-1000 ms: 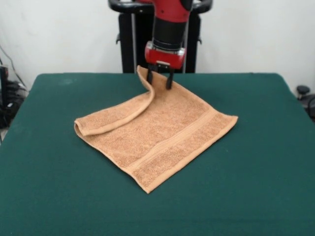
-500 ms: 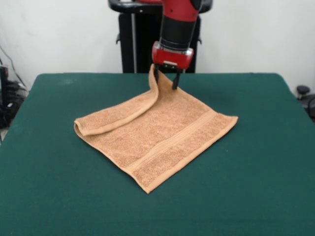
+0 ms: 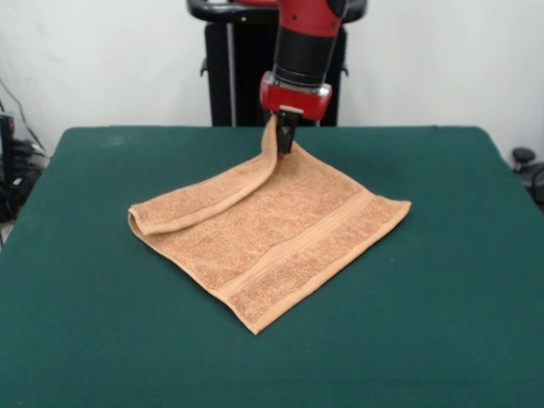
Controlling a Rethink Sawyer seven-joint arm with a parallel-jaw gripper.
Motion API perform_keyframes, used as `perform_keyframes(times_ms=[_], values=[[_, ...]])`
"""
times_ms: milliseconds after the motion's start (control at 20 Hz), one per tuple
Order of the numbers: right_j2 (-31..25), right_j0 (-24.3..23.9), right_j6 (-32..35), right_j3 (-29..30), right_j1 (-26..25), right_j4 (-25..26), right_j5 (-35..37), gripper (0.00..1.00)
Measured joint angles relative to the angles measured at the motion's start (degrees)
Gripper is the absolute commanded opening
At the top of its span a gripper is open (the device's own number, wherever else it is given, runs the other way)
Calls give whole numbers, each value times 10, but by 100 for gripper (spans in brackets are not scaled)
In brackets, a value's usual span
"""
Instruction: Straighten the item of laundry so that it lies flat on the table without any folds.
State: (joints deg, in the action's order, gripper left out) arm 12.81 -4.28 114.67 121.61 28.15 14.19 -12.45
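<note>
An orange-tan terry towel, the item of laundry [image 3: 280, 234], lies as a diamond on the dark green table [image 3: 102, 340]. Its left side is folded over, and that flap runs from the left corner up to the far corner. A woven band stripe crosses the near right part. My gripper [image 3: 284, 140] hangs over the far corner with its fingers shut on the raised tip of the towel, which stands up a little off the table.
The black pedestal [image 3: 229, 76] stands behind the table's far edge. Cables and a dark object [image 3: 13, 161] lie past the left edge, and a dark round thing [image 3: 523, 157] sits past the right edge.
The gripper moved slightly right over the far corner and its fingers closed on the raised towel tip. The towel's flat part has not shifted.
</note>
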Motion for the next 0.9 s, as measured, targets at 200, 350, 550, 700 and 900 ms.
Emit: perform_keyframes(times_ms=[200, 350, 550, 700, 900], values=[[1, 0, 0, 0, -4, -1, -7, 0], [3, 1, 0, 0, -9, -4, -11, 0], [10, 3, 0, 0, -12, -9, -12, 0], [14, 3, 0, 0, -12, -9, -12, 0], [16, 3, 0, 0, -9, -9, -12, 0]])
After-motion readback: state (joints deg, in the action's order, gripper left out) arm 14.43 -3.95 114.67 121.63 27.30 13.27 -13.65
